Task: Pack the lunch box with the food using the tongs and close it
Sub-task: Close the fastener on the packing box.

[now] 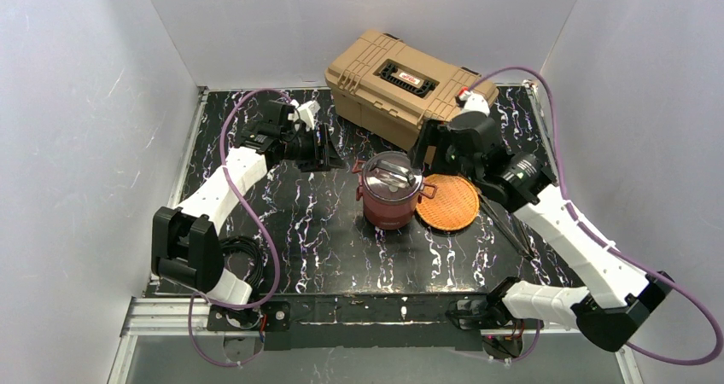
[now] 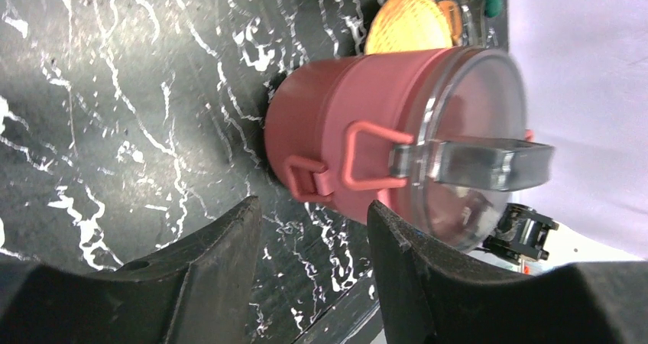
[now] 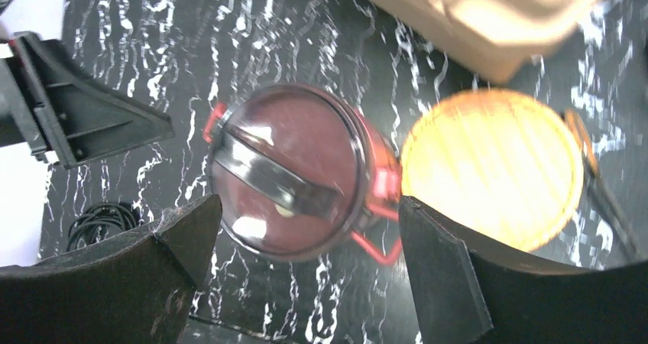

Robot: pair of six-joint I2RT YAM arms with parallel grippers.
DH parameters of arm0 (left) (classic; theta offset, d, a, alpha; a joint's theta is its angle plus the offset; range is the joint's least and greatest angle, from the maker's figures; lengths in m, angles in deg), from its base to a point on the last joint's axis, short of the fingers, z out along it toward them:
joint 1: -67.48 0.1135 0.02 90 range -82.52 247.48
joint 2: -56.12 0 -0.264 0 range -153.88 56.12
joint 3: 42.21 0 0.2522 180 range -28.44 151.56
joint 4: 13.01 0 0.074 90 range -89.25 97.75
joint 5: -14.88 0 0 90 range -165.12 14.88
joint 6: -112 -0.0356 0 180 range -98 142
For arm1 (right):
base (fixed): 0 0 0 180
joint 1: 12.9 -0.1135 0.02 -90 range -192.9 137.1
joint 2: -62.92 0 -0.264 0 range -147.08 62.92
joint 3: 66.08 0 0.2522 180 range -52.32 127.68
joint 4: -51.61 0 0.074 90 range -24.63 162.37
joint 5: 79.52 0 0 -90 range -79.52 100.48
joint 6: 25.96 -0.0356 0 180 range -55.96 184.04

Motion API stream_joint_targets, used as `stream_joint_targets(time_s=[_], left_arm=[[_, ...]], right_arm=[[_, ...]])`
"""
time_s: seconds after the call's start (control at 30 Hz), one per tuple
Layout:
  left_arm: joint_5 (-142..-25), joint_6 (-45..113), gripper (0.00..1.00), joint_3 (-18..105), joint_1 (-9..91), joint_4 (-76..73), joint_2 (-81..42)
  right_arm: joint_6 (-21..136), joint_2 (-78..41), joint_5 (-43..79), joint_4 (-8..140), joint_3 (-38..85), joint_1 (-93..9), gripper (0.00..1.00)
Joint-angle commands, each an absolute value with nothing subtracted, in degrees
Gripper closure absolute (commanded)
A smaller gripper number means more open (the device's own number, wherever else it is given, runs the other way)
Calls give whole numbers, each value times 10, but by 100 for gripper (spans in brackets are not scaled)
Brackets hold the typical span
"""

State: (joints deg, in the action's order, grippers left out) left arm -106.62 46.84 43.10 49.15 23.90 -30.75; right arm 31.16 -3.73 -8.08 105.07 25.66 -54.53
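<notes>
I've got my right gripper (image 3: 309,202), spread wide and empty, over the round maroon metal-clasped lunch box (image 1: 391,196) mid-frame; left gripper (image 1: 329,149), half-open and empty, sits to its left.

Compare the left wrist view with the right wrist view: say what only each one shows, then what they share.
Only the left wrist: the full height of the lunch box side wall, seen side-on. Only the right wrist: a coiled black cable. Both: the lunch box's lid with its metal handle, the orange woven plate, the tan toolbox and the black marbled table.
</notes>
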Motion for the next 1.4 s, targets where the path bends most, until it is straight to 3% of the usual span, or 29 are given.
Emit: stream_joint_targets(time_s=[0.0, 0.33, 0.7, 0.8, 0.93, 1.03, 1.37], left_arm=[[-1055, 455, 47, 414, 496, 250, -272], [-1066, 456, 46, 423, 499, 261, -272], [-1073, 456, 46, 427, 505, 267, -272], [-1081, 459, 46, 426, 506, 264, -274], [-1083, 460, 46, 427, 506, 265, -278], [-1082, 459, 46, 427, 506, 265, -278], [-1092, 460, 46, 428, 506, 264, -286]], right_arm=[[151, -8, -130, 1144, 206, -546, 6], [63, 29, -31, 1062, 69, -547, 10], [7, 54, -54, 958, -2, -554, 9], [5, 51, -50, 921, -25, -554, 14], [31, 39, -64, 911, -33, -554, 34], [61, 32, -72, 886, -45, -554, 44], [158, -9, -67, 843, -55, -525, 48]])
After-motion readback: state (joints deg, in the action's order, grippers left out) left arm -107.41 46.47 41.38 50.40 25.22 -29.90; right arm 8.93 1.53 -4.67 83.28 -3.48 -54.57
